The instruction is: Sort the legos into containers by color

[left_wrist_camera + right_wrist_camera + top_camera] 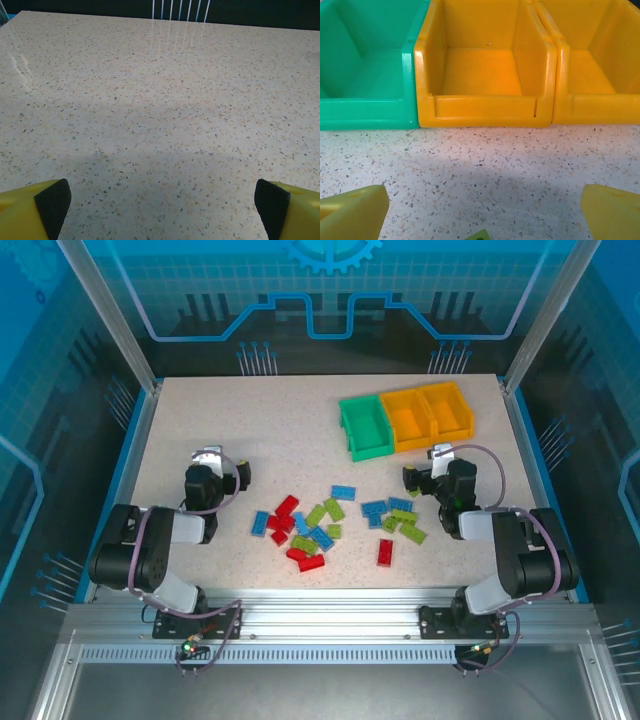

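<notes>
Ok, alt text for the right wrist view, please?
A green bin at left and two orange-yellow bins stand in a row on the speckled table, tops open. The right gripper is open, yellow fingers at the bottom corners, a lime green lego edge between them.

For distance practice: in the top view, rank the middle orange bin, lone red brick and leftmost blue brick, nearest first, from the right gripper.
1. Middle orange bin, just ahead of right gripper.
2. Lone red brick, near edge.
3. Leftmost blue brick, far left.

from above and behind, one view covers the whole speckled pale tabletop (pixel 200 420); left wrist skims it low; right wrist closely faces the green-and-orange plastic bins (pixel 485 110).
</notes>
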You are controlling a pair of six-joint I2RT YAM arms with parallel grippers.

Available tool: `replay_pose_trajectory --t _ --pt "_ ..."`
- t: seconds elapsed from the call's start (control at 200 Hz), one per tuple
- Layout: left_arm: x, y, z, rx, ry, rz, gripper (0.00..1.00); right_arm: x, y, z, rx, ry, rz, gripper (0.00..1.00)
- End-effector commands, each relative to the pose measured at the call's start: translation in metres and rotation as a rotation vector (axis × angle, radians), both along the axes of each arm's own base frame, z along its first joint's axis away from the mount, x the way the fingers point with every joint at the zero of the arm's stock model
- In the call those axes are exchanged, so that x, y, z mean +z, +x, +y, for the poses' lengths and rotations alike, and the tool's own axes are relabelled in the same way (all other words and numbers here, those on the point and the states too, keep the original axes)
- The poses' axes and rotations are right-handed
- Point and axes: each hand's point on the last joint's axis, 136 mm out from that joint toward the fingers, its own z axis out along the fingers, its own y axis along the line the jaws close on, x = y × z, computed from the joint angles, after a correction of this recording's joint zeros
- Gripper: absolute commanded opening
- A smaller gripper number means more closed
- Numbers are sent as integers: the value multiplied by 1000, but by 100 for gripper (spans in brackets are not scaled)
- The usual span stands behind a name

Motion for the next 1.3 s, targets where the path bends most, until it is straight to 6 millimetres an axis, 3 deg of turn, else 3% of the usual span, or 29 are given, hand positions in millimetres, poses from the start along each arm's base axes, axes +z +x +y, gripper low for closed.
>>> replay_pose_trajectory --t 0.0,0.67,0.74,0.82,0.94,1.03,1.145,1.296 --pt "8 6 -4 -32 5 -20 99 8 6 -2 3 -5 -22 100" --pt "7 5 -4 -33 4 -16 99 8 6 -3 5 3 -24 100" --pt "7 5 -4 -33 4 -18 99 8 5 -1 19 8 -12 93" --pt "17 9 -3 -30 9 -6 99 22 11 0 19 1 44 87" --pt "34 7 4 59 -61 190 99 47 6 -4 -38 62 249 80" --pt "45 -3 -10 31 -169 298 99 59 0 -2 -43 52 295 79" --pt "55 -17 -36 -27 -259 310 99 68 -1 -5 -83 76 395 84" --pt "56 -40 -57 -45 -272 305 99 61 6 26 -3 74 516 84"
